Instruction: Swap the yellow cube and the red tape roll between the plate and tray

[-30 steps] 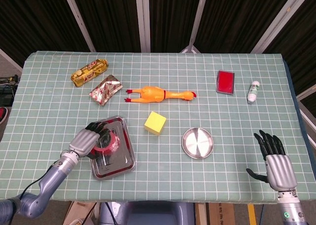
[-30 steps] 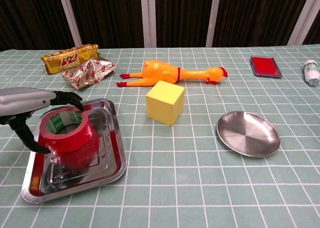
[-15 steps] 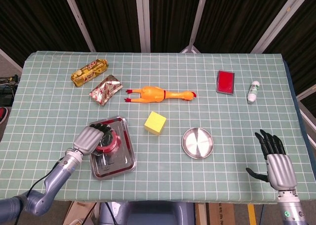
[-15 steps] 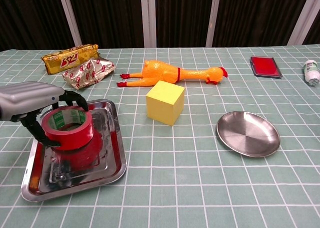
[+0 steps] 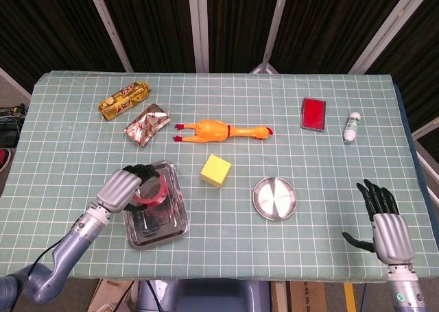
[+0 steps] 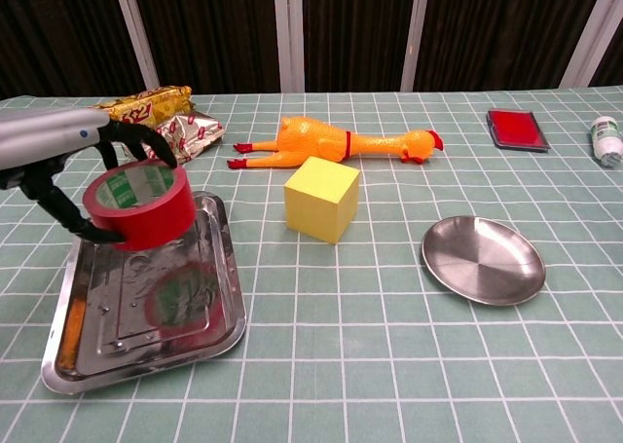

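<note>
My left hand [image 6: 68, 161] [image 5: 122, 188] grips the red tape roll [image 6: 141, 204] [image 5: 152, 191] and holds it tilted in the air above the steel tray [image 6: 146, 312] [image 5: 154, 219]. The tray holds nothing else; the roll's red reflection shows on its floor. A yellow cube [image 6: 322, 199] [image 5: 215, 170] stands on the cloth between the tray and the round steel plate [image 6: 483, 259] [image 5: 274, 198], which is bare. My right hand [image 5: 385, 223] hovers open near the table's front right corner, fingers spread.
A rubber chicken [image 6: 336, 141] [image 5: 221, 130] lies behind the cube. Two snack packets [image 6: 161, 117] [image 5: 134, 113] sit at the back left. A red box [image 6: 518, 129] [image 5: 313, 113] and a small white bottle [image 6: 605, 137] [image 5: 352, 127] lie at the back right.
My left hand has lifted the red tape roll off the tray floor and up into the air. The right hand has stayed in place.
</note>
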You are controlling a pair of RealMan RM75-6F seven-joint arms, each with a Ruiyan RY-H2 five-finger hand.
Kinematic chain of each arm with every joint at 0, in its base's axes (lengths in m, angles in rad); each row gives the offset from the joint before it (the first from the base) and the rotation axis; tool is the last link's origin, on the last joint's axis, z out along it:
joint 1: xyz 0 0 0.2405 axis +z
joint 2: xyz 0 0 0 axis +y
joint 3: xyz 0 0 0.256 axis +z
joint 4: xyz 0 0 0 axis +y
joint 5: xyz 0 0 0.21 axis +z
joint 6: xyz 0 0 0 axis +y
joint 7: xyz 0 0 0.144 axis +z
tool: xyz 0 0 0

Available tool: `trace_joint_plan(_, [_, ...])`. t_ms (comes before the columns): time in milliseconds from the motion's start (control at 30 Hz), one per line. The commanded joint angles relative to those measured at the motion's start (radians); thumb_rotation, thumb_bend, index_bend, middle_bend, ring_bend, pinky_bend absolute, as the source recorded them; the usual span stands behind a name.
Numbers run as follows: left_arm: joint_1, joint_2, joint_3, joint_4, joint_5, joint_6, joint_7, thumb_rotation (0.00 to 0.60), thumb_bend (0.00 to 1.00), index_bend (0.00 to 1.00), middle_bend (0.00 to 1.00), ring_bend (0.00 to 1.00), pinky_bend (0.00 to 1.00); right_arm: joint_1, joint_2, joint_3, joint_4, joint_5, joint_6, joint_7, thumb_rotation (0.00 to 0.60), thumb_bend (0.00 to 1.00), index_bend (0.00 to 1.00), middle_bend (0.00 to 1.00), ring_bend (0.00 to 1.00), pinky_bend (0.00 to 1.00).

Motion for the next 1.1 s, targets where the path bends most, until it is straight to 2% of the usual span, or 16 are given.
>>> trace_joint_plan(33, [-0.017, -0.019, -0.008, -0.011, 0.07, 0.034, -0.049, 0.6, 0.52, 0.29, 0.34, 0.3, 0.41, -0.001, 0.0, 0.003, 0.0, 0.0, -0.003, 0.001, 0.6, 0.0, 0.05, 0.0, 0.0, 0.0])
trace_joint_plan(333, [-0.119, -0.144, -0.031, -0.022, 0.057, -0.081, 0.017, 0.6, 0.51, 0.3, 0.33, 0.3, 0.41, -0.009, 0.006, 0.019, 0.006, 0.006, -0.002, 0.02, 0.6, 0.0, 0.05, 0.0, 0.0, 0.0])
trace_joint_plan(500, [-0.165, -0.259, -0.044, 0.055, 0.026, -0.124, 0.06, 0.6, 0.51, 0.31, 0.32, 0.3, 0.41, -0.016, 0.014, 0.029, 0.01, 0.014, 0.002, 0.039, 0.6, 0.0, 0.05, 0.0, 0.0, 0.0])
trace_joint_plan(633, [-0.187, -0.355, -0.049, 0.147, 0.026, -0.122, 0.046, 0.6, 0.49, 0.31, 0.31, 0.29, 0.41, -0.022, 0.023, 0.038, 0.012, 0.018, 0.009, 0.058, 0.6, 0.0, 0.05, 0.0, 0.0, 0.0])
trace_joint_plan(767, [-0.203, -0.409, -0.043, 0.215, 0.02, -0.14, 0.034, 0.6, 0.37, 0.31, 0.25, 0.18, 0.34, -0.026, 0.028, 0.043, 0.016, 0.021, 0.009, 0.072, 0.6, 0.0, 0.05, 0.0, 0.0, 0.0])
trace_joint_plan(833, [-0.211, -0.429, -0.038, 0.243, 0.015, -0.151, 0.039, 0.6, 0.25, 0.3, 0.18, 0.08, 0.25, -0.026, 0.029, 0.045, 0.019, 0.023, 0.006, 0.077, 0.6, 0.0, 0.05, 0.0, 0.0, 0.0])
trace_joint_plan(900, [-0.219, -0.433, -0.033, 0.247, 0.005, -0.173, 0.044, 0.6, 0.16, 0.29, 0.13, 0.02, 0.18, -0.026, 0.03, 0.047, 0.02, 0.024, 0.004, 0.082, 0.6, 0.0, 0.05, 0.0, 0.0, 0.0])
trace_joint_plan(1000, [-0.23, -0.416, -0.029, 0.211, -0.011, -0.203, 0.05, 0.6, 0.07, 0.27, 0.09, 0.0, 0.16, -0.028, 0.03, 0.05, 0.021, 0.025, 0.003, 0.083, 0.6, 0.0, 0.05, 0.0, 0.0, 0.0])
trace_joint_plan(1100, [-0.228, -0.388, -0.027, 0.159, -0.004, -0.191, 0.05, 0.6, 0.02, 0.27, 0.09, 0.0, 0.16, -0.03, 0.029, 0.052, 0.02, 0.026, 0.004, 0.081, 0.6, 0.0, 0.05, 0.0, 0.0, 0.0])
